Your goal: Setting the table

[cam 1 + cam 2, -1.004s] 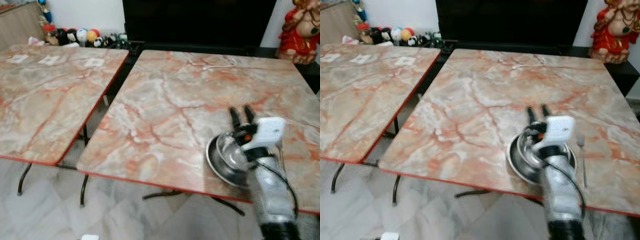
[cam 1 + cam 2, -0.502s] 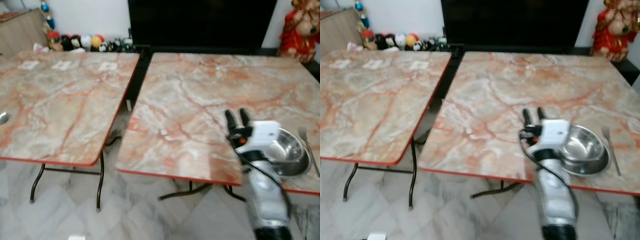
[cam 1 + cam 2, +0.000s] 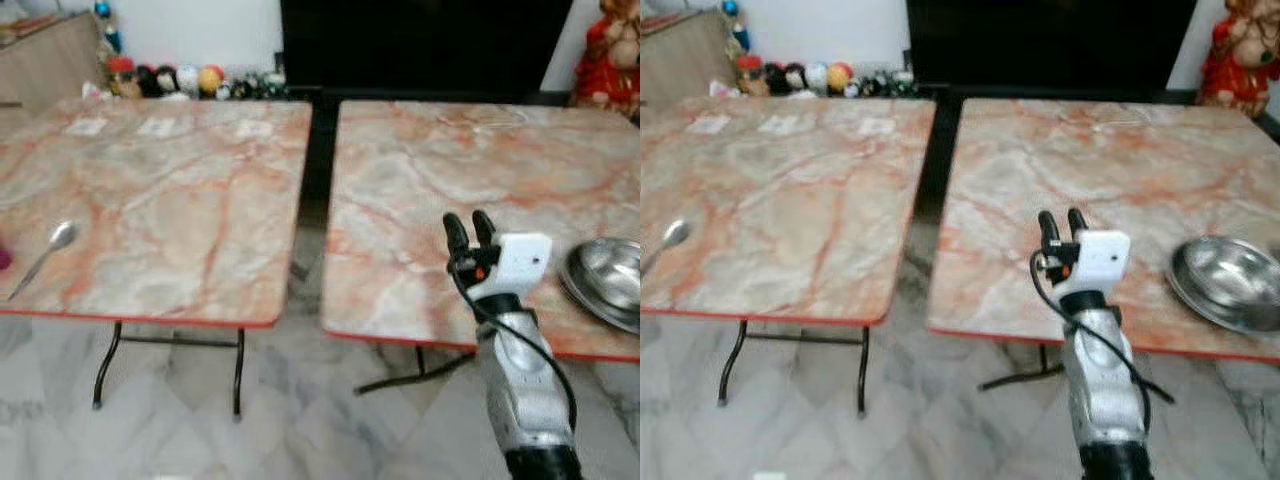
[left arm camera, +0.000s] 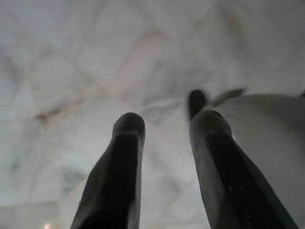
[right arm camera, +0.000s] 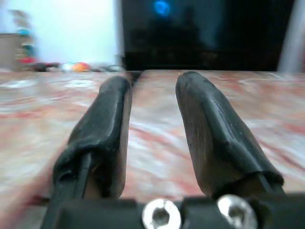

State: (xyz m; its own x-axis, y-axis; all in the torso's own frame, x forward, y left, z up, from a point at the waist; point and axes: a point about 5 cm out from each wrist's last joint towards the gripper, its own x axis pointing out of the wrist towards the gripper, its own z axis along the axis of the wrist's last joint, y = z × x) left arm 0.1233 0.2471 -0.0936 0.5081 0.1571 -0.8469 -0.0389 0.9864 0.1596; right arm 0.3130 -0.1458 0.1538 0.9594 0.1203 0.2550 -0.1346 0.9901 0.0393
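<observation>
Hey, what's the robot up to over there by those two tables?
It is setting the table, and neither claw holds anything. The right claw hovers open over the near edge of the right marble table, with the steel bowl sitting to its right. A spoon lies on the left marble table. The left claw hangs open over the floor.

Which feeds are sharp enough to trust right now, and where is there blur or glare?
Left eye and right eye views: softly motion-blurred; spoon and steel bowl still readable, mild sheen on the marble table. Right wrist view: right gripper fingers fairly crisp, open and empty; the tabletop behind smears, with a blue glare spot on the dark screen. Left wrist view: dim and hazy, left gripper over pale floor.
</observation>
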